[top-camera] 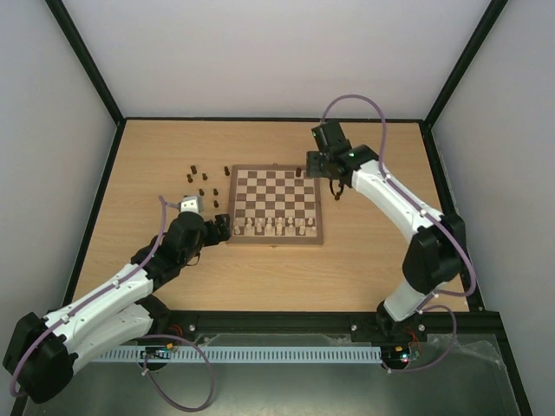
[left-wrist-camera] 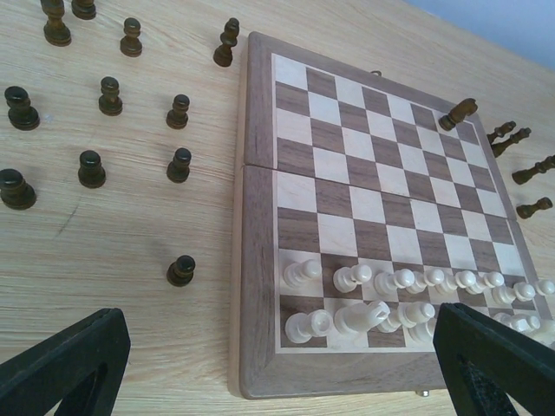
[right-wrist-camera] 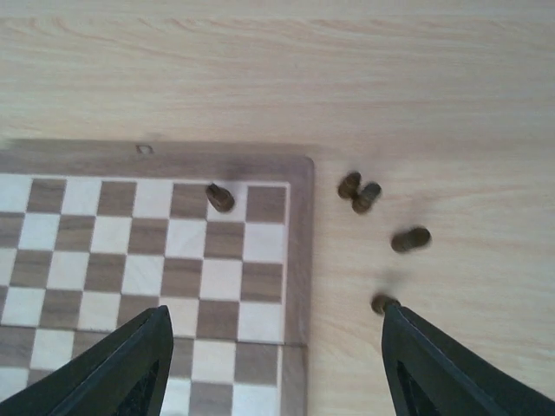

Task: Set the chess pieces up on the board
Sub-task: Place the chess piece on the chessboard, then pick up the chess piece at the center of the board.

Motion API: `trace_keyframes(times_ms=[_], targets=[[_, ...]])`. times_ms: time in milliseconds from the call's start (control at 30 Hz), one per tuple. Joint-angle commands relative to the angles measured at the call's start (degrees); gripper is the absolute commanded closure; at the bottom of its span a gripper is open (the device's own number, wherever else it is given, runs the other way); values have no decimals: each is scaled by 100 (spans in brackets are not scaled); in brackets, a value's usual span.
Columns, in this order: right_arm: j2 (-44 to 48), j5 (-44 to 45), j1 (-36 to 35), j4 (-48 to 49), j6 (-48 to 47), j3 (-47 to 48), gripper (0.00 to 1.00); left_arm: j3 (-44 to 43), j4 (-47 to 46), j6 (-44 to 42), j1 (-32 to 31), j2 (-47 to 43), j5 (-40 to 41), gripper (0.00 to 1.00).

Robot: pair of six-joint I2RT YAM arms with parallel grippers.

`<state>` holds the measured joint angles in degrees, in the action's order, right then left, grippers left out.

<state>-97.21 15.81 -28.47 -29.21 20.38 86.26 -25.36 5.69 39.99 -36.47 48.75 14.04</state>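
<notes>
Left gripper hangs low just beside the near left corner of the board, its jaws spread wide with nothing between them. On the two near rows of the board the pale pieces stand close together. Left of the board, on the bare tabletop, a loose group of dark pieces stands upright, each with the long axis vertical and the round head on top. I judge them to be light, stiff, smooth turned wood that is easy to tip over. The best hold seems to be around the narrow body, above the wide foot and under the head, with the fingers coming from above. Further away, in the far row near the far right corner of the board, one dark piece is already on a square; whether it stands straight I cannot tell. Beside the right edge of the board are four more dark pieces. In the left wrist view they look tilted, but they stand upright, long axis vertical. Above this corner hovers the right gripper, its fingers apart and empty
</notes>
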Motion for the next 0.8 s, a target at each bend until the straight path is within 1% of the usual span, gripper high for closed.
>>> trace_keyframes(times_ms=[0, 133, 233, 567, 700, 767], targets=[[370, 173, 114, 53, 204, -991, 34, -232, 284, -157, -19, -35, 163, 1], [539, -148, 403, 316, 302, -1686, 38, -395, 388, -226, -16, 60, 150, 1], [414, -356, 609, 471, 317, -1890, 42, -391, 342, -246, -16, 63, 123, 1], [-828, -336, 779, 565, 282, -1468, 55, -392, 27, -284, -12, 454, 182, 1], [-1053, -153, 805, 572, 320, -1354, 61, -414, -24, -338, -11, 569, 221, 1], [-1063, -55, 807, 597, 341, -1354, 61, -425, -33, -366, -1, 595, 222, 1]])
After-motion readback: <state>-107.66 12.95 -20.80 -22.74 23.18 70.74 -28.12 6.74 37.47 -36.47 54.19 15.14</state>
